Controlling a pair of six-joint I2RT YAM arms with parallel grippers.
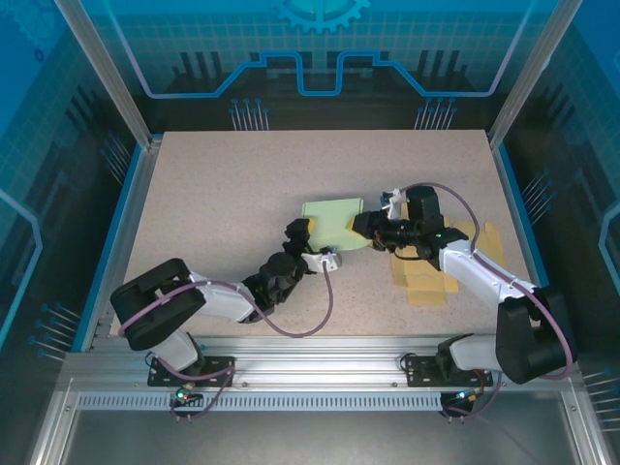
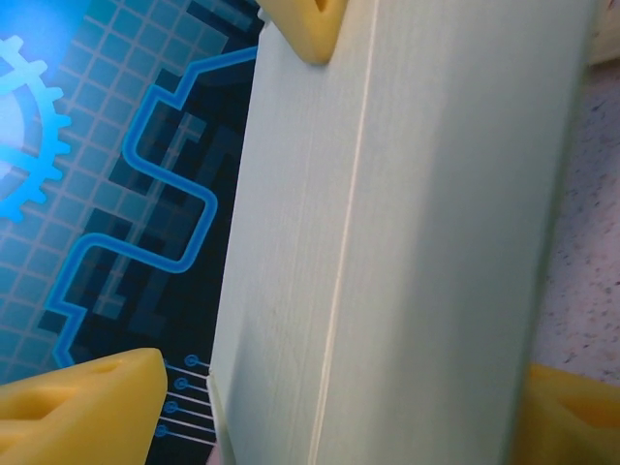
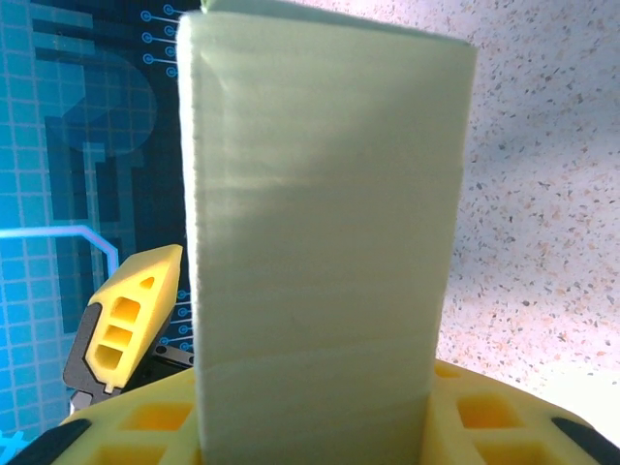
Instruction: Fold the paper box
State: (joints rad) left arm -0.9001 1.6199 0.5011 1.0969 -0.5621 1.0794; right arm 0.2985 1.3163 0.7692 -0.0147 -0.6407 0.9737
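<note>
Seen from above, the pale green paper box (image 1: pixel 331 219) is near the middle of the table (image 1: pixel 213 194), between the two arms. The right claw (image 1: pixel 361 225) meets its right-hand edge and the left claw (image 1: pixel 304 231) its lower left corner. Beside the right arm, flat tan cardboard sheets (image 1: pixel 424 276) lie on the tabletop, apart from the box.

The right wrist camera gives the grip itself. A tall green panel of the box (image 3: pixel 320 213) stands upright out of the slot between that claw's yellow fingers (image 3: pixel 494 417), which are narrowed onto it and hold it. Past the panel's left edge, one finger of the other claw (image 3: pixel 131 325) pokes out close to the box. Whether it touches cannot be told from here.

The left wrist camera supplies what is too small to read from above. The box (image 2: pixel 407 242) runs as a long, creased, tilted panel between that claw's own fingers, which stand wide. The finger at lower left (image 2: pixel 92 407) is apart from the box edge, with a strip of the blue patterned wall (image 2: pixel 126 194) visible in the gap. The one at lower right (image 2: pixel 576 417) lies right against the panel's other edge. The left claw brackets the box loosely rather than pinching it. A further yellow fingertip (image 2: pixel 302 24) rests on the panel's top end.
</note>
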